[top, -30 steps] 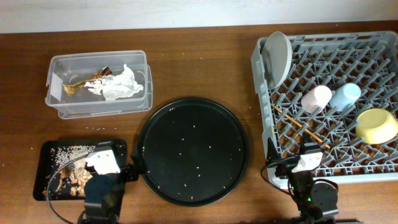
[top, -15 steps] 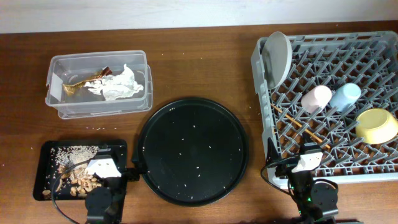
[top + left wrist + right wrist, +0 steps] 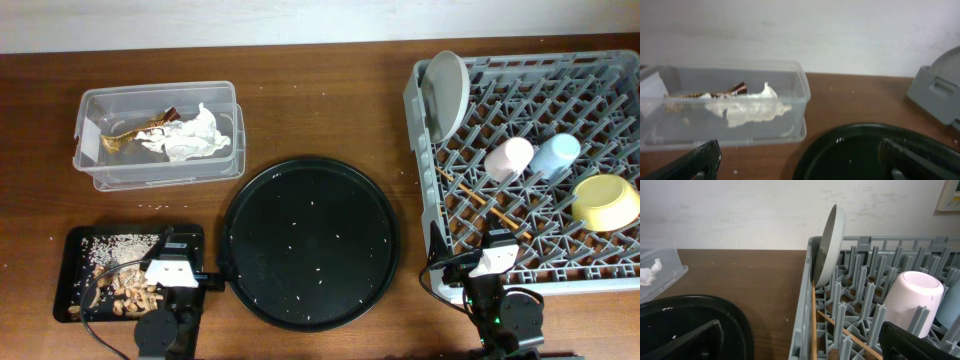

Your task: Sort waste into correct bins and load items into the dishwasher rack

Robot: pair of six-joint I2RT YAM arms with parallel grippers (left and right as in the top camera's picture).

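Note:
The clear tub at the back left holds the crumpled tissue and the gold foil wrapper. Rice and brown chunks lie in the black rectangular tray. In the grey dishwasher rack are the upright plate, pink cup, blue cup, yellow-green bowl and chopsticks. My left gripper is open and empty at the tray's right end. My right gripper is open and empty, straddling the rack's near left wall.
A large round black tray flecked with rice grains lies in the middle, between the two arms. A few loose grains dot the wood in front of the tub. The rack's left corner shows in the left wrist view.
My left arm has risen slightly and turned its gripper. The right arm has stayed still.

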